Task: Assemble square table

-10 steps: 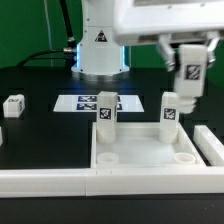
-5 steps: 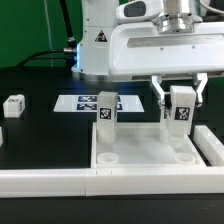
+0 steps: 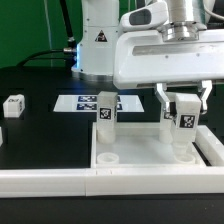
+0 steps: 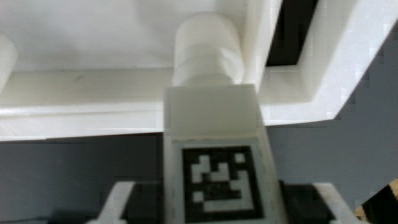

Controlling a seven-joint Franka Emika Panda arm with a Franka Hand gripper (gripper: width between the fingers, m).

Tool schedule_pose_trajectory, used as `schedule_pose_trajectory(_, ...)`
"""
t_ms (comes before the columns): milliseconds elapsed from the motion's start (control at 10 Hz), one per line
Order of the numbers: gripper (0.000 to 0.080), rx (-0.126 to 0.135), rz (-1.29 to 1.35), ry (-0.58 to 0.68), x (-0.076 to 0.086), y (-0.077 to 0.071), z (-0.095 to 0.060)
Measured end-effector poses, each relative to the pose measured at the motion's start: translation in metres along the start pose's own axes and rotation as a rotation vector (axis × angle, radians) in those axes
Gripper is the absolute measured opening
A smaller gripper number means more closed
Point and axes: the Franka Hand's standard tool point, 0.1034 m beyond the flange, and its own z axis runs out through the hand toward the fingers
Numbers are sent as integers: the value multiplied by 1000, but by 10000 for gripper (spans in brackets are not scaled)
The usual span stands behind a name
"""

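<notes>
The square table's white slab (image 3: 140, 150) lies rim-up at the front, with round sockets in its corners. One tagged leg (image 3: 107, 110) stands upright in the far corner on the exterior view's left. My gripper (image 3: 183, 118) is shut on another tagged leg (image 3: 184, 116), holding it upright over the slab's side on the exterior view's right, its lower end just above the near socket (image 3: 184, 156). In the wrist view this leg (image 4: 217, 150) runs between my dark pads (image 4: 329, 200) down toward the slab (image 4: 89, 90); whether its tip touches the slab is hidden.
A loose tagged leg block (image 3: 12, 105) lies on the black table at the exterior view's left. The marker board (image 3: 82, 101) lies behind the slab. The long white border wall (image 3: 50, 183) runs along the front and up the exterior view's right side (image 3: 212, 145).
My gripper has come down with the leg and shifted slightly toward the exterior view's left. It now covers the leg standing in the slab's far corner on that view's right.
</notes>
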Motion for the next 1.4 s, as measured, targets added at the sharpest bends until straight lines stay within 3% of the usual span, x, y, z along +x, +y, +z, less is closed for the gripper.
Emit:
schedule_pose_trajectory(400,290,3,0,8,6,-3,6)
schedule_pose_trajectory(1100,290,-1,-4,-4,-5,-3,15)
schedule_pose_trajectory(1200,369,0,-4,-10,-6,-3,16)
schedule_pose_trajectory(1300,551,0,-4,-10,-6,-3,16)
schedule_pose_trajectory(1400,619,0,-4,-10,-6,-3,16)
